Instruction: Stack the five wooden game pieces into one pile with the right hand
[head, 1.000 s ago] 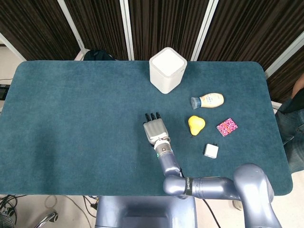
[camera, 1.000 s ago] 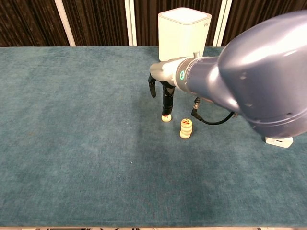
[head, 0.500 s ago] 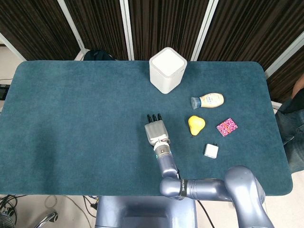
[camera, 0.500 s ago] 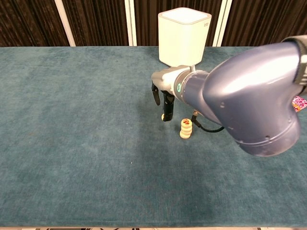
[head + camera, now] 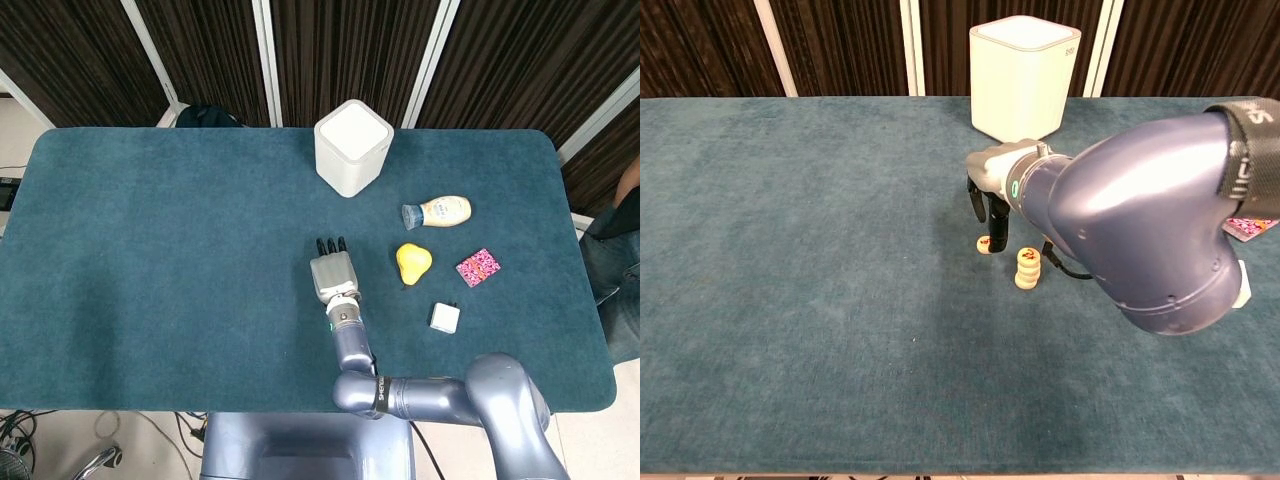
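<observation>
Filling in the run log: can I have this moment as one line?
stage: last piece | right robot hand: fingers down at loose piece, grip unclear | pile: upright beside it | left robot hand: not in view

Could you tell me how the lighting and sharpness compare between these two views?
Head view: even overhead light, soft shadows on the teal felt table, objects sharp. Chest view: the grey-blue right arm looms large, close to the lens, with soft highlights; the small stack of wooden game pieces stays sharp.

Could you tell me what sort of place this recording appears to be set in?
Probably a robot lab or test room: a teal felt-covered table against dark slatted wall panels, with assorted props such as a white box and a bottle.
</observation>
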You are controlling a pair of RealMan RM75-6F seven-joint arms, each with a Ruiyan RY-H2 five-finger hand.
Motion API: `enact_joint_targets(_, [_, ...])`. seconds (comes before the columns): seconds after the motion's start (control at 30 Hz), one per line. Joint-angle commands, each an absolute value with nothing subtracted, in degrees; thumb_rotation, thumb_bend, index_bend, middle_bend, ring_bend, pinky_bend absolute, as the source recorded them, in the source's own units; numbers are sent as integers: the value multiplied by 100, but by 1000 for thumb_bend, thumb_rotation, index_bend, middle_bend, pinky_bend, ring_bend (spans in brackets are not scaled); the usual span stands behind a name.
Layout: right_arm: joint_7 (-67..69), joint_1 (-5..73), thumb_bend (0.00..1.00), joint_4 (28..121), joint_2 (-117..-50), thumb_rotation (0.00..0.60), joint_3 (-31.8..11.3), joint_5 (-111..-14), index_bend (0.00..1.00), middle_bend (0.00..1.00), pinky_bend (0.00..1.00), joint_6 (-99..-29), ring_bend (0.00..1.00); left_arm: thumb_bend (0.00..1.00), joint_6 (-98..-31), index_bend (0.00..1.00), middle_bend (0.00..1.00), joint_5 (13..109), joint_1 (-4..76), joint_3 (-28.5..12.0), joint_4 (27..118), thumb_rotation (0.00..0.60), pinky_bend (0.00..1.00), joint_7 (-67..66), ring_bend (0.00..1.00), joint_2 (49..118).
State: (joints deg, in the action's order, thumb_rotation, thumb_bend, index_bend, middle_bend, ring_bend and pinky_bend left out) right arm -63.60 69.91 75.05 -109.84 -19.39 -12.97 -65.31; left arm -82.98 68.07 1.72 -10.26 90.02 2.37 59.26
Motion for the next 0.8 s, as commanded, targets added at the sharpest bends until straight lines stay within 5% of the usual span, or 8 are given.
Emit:
enact_joint_targets(0.03, [-6344,6966,272,7521,-10986,600,-1934,-1324,456,0,0,-6514,0,154,-8301,48,0,6805,172,-1027,9002,600,95,234,0,5929])
enact_joint_targets(0.8, [-6200,6838,321,7139,-11203,600,-2023,-1492,478,0,0,-6357,0,153,-8307,48,0,6791,173,-1032,8997,600,95,199,0,5938])
